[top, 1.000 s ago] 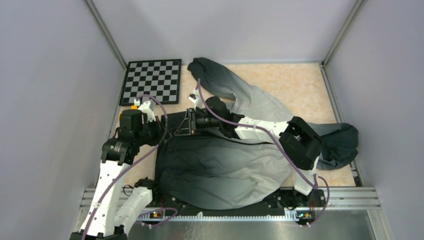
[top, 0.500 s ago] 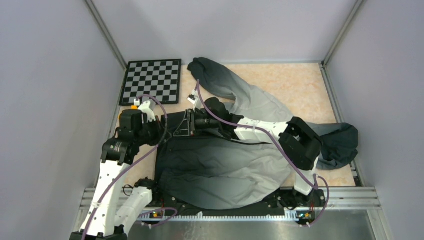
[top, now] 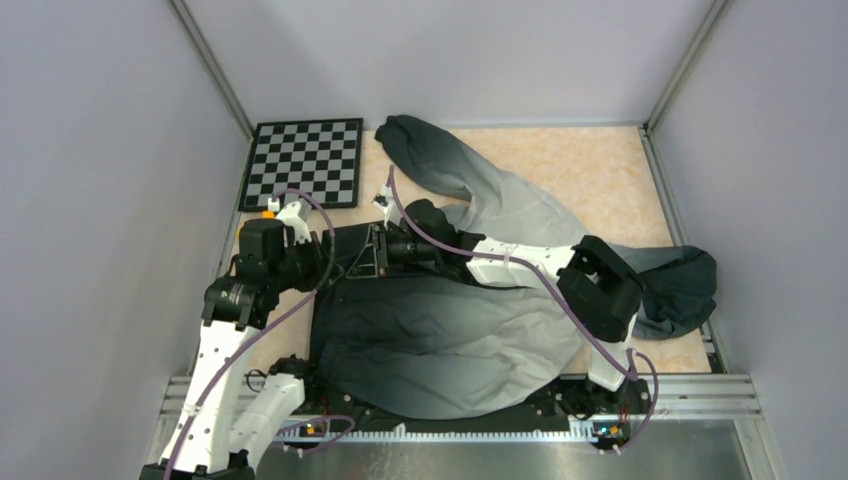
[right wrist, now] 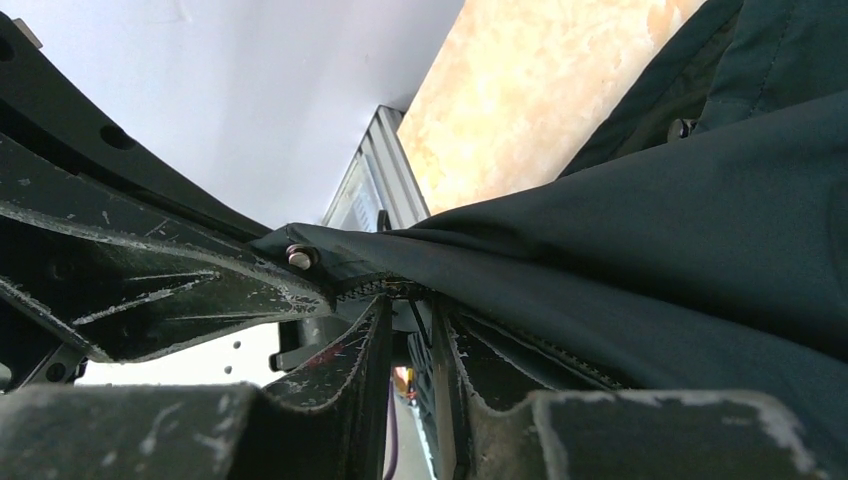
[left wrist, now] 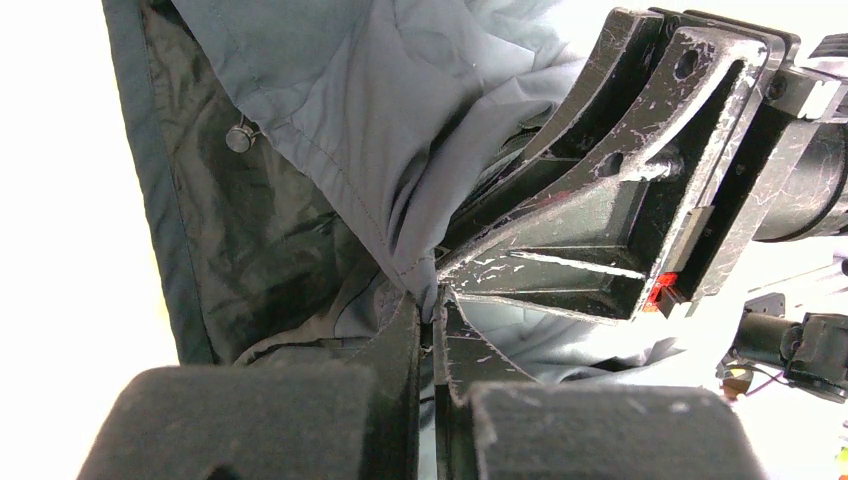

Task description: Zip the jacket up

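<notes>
The jacket point(top: 450, 330) lies spread over the table, dark charcoal at its left end and fading to light grey. My left gripper point(top: 350, 262) is at the jacket's left hem. In the left wrist view it point(left wrist: 432, 300) is shut on a fold of grey fabric point(left wrist: 380, 150). My right gripper point(top: 374, 252) reaches in from the right and meets it tip to tip. In the right wrist view it point(right wrist: 408, 298) is closed with a narrow gap on the dark zipper edge point(right wrist: 390, 288), under taut dark cloth point(right wrist: 650, 250). Each wrist view shows the other gripper's black finger close by.
A black-and-white checkerboard point(top: 305, 160) lies at the back left. One sleeve point(top: 440, 160) runs toward the back, and the dark hood point(top: 685, 285) is bunched at the right wall. Grey walls enclose the table. A metal snap point(left wrist: 240, 137) shows on the dark lining.
My right gripper has crept a little to the left, closer against my left gripper. The left arm and the jacket have hardly moved.
</notes>
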Robot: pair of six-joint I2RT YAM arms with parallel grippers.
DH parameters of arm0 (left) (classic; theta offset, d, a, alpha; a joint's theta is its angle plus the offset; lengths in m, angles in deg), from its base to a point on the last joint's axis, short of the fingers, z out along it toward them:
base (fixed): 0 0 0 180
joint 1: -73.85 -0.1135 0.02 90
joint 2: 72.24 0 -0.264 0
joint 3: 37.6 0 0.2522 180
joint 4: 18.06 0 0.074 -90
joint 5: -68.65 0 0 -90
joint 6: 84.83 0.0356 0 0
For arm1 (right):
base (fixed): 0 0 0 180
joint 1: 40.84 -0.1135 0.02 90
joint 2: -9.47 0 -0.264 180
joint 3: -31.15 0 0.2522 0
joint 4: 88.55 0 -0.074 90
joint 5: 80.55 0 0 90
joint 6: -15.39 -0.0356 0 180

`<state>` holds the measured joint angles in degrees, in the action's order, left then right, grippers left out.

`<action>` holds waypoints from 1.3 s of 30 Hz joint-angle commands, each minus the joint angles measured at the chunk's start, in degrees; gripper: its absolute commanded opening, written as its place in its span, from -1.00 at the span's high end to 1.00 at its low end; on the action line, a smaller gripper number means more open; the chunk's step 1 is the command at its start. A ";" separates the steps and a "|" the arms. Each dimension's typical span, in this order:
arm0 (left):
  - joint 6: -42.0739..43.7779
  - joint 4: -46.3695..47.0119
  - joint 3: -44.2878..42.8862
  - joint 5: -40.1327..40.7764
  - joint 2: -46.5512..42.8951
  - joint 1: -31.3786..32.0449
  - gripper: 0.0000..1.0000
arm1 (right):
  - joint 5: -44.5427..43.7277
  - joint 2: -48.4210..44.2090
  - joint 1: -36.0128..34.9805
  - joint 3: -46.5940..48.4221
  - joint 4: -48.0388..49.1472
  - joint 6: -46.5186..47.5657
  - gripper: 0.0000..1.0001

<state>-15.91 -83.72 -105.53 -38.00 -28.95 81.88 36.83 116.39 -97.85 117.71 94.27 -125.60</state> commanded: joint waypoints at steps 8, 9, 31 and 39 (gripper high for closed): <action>-0.21 2.03 -0.96 1.28 -0.14 -0.03 1.00 | -8.48 -1.42 -0.68 7.27 -10.75 0.76 1.00; -0.21 1.04 -1.20 3.51 0.20 -0.05 1.00 | -11.49 -1.47 -0.78 9.03 -16.89 -0.52 1.00; -0.48 7.13 1.00 4.02 -1.84 -0.03 1.00 | -20.07 -13.07 2.68 -2.63 -44.32 19.53 1.00; -6.29 15.24 8.93 -21.72 -1.88 -0.03 -0.41 | -10.29 -10.50 3.07 0.94 -26.77 9.72 1.00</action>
<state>-18.73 -74.76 -99.24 -46.24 -30.46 81.99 20.11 107.16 -95.12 117.27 54.75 -110.86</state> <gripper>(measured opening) 0.667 0.004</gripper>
